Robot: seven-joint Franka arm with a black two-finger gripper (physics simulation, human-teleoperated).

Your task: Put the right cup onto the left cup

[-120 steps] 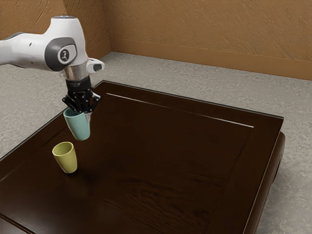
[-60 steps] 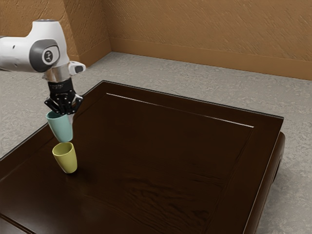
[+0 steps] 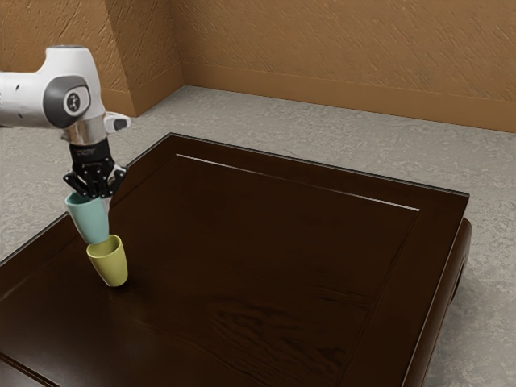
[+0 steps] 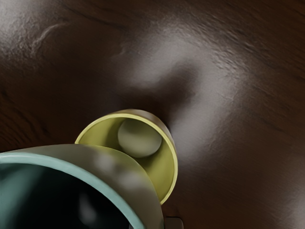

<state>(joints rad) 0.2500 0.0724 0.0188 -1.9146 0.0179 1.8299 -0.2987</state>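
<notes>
Hand (image 3: 98,198) grasps the teal cup (image 3: 89,220), which partly hides, in the wrist view, the yellow cup (image 3: 110,267) on the table (image 3: 274,242).

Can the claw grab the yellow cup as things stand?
Likely not: the claw is already holding the teal cup, which also covers part of the yellow cup in the wrist view.
</notes>
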